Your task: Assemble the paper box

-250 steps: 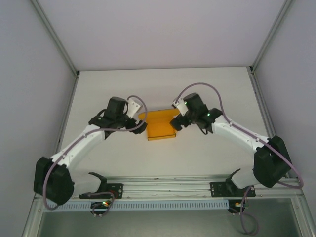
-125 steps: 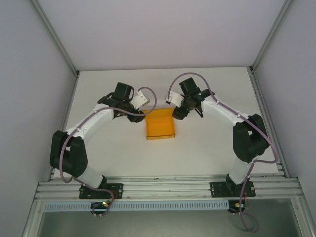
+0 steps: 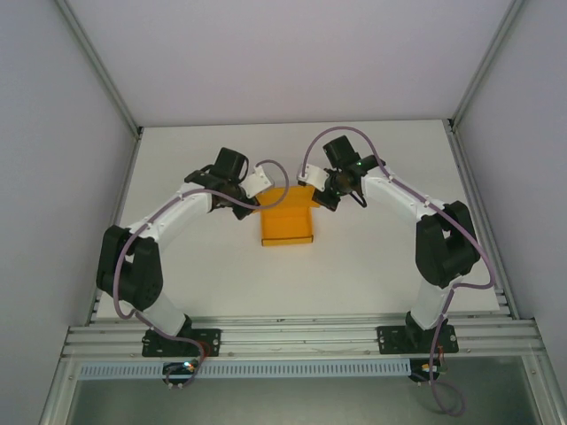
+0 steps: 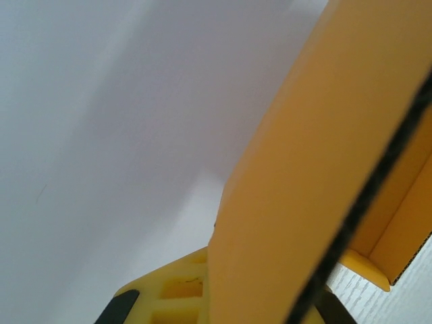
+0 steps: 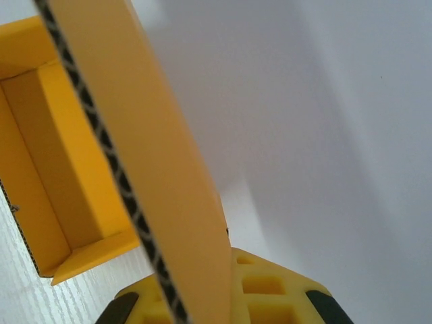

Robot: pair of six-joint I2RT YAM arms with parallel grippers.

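Sitting at the middle of the white bench (image 3: 221, 266) in the top view, the paper box (image 3: 286, 223) is a bright orange, open-topped tray, and both arms bend in toward its upper edge. The left claw (image 3: 259, 204) meets the box at its upper left corner and the right claw (image 3: 317, 200) at its upper right corner.

In the left wrist view, an orange card panel of the box (image 4: 297, 175) slants from the upper right of the frame down into the left claw (image 4: 223, 307). The claw's yellow fingers (image 4: 169, 293) are closed tight on the card, and the panel's dark corrugated edge shows along its right side.

In the right wrist view, a like panel (image 5: 169, 182) drops from the top left of the frame into the right claw (image 5: 223, 304), pinched between its yellow fingers (image 5: 270, 290). The box's hollow inside, with its orange walls, shows at the left of that frame.
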